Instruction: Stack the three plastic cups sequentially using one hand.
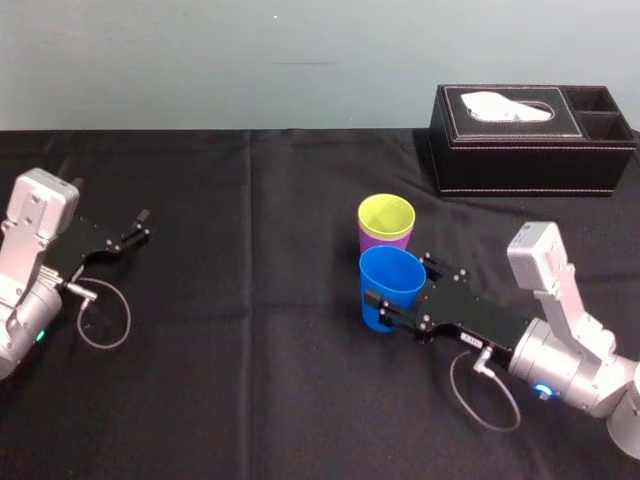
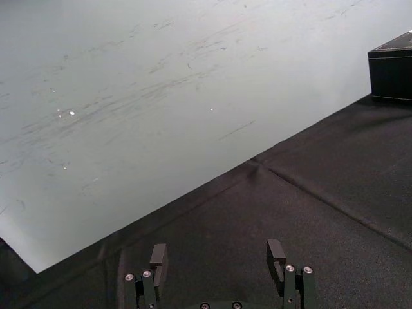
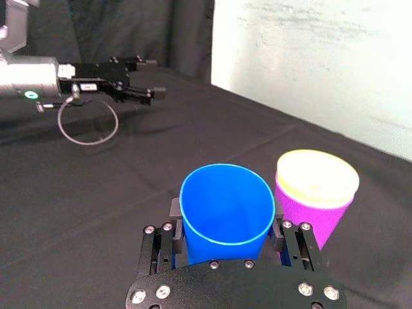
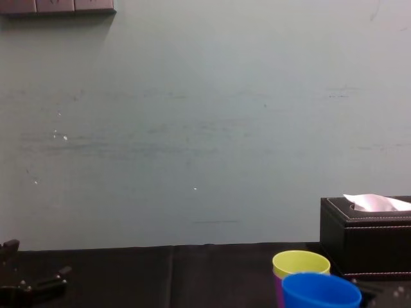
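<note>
Upright yellow-green cup nested in purple cup, blue cup just beside, held in right gripper

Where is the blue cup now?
In the head view the blue cup is right of centre, in the right gripper, just in front of the yellow-green cup nested in the purple cup.

The blue cup, the yellow-green cup and the purple cup are smooth plastic with a soft sheen. The table cover is black cloth, matt, with faint creases. At the far right, the tissue box has a black leather look with a low sheen and pale stitching. A soft white paper tissue sits in its top. The right gripper is matt black with bright metal screws. The wall is pale, matt and scuffed.
</note>
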Action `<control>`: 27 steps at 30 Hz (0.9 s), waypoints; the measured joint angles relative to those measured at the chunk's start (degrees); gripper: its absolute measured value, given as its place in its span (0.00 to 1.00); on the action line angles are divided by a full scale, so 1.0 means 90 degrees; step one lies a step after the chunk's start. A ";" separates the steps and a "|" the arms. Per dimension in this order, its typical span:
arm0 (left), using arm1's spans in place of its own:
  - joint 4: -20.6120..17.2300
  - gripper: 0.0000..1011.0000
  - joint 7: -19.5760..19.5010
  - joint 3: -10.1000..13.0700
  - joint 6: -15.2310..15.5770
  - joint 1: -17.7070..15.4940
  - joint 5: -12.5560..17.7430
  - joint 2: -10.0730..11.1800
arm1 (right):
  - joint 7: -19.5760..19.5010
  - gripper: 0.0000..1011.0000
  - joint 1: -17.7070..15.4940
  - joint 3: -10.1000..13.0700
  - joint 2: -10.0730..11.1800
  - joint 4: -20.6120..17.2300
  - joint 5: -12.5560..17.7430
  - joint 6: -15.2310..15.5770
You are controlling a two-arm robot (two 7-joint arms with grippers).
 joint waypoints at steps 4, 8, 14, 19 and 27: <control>0.0000 1.00 0.0000 0.0000 0.0000 0.0000 0.0000 0.0000 | 0.0015 0.72 0.0096 0.0041 0.0164 -0.0362 0.0007 0.0247; 0.0000 1.00 0.0000 0.0000 0.0000 0.0000 0.0000 0.0000 | 0.0054 0.72 0.0246 0.0068 0.0248 -0.0555 0.0060 0.0465; 0.0000 1.00 0.0000 0.0000 0.0000 0.0000 0.0000 0.0000 | 0.0197 0.72 0.0868 -0.0001 0.0300 -0.0548 0.0157 0.0824; 0.0000 1.00 0.0000 0.0000 0.0000 0.0000 0.0000 0.0000 | 0.0223 0.72 0.1342 -0.0112 0.0218 -0.0266 0.0148 0.0957; 0.0000 1.00 0.0000 0.0000 0.0000 0.0000 0.0000 0.0000 | 0.0264 0.72 0.2033 -0.0328 0.0013 0.0476 0.0047 0.1003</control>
